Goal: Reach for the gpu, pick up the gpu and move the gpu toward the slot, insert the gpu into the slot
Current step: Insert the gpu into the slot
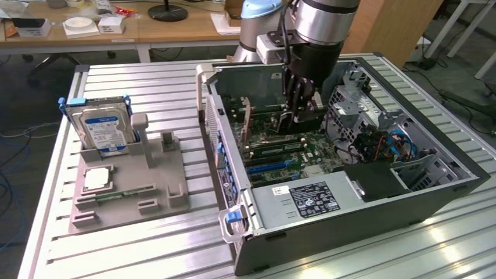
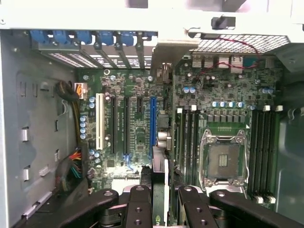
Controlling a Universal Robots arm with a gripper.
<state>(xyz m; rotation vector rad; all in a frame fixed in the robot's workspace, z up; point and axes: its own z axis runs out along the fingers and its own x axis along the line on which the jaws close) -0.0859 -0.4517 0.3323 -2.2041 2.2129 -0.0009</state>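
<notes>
My gripper (image 1: 298,110) reaches down into the open computer case (image 1: 434,192), shut on the gpu (image 1: 307,124), a thin dark card held upright over the green motherboard (image 1: 310,152). The wrist view has the gpu (image 2: 160,166) edge-on between my two black fingers (image 2: 140,204), with the gripper (image 2: 160,197) closed around it. Its metal end bracket (image 2: 164,71) points toward the case's rear openings. The slot (image 2: 153,121), a long blue connector strip, runs right alongside the card's edge. Whether the card touches the slot I cannot tell.
The square processor socket (image 2: 223,159) and memory slots (image 2: 263,152) lie beside the card. A power supply (image 1: 310,197) and a drive cage (image 1: 364,110) crowd the case. On the exterior view's left, a silver hard drive (image 1: 104,131) stands in a grey fixture (image 1: 128,186).
</notes>
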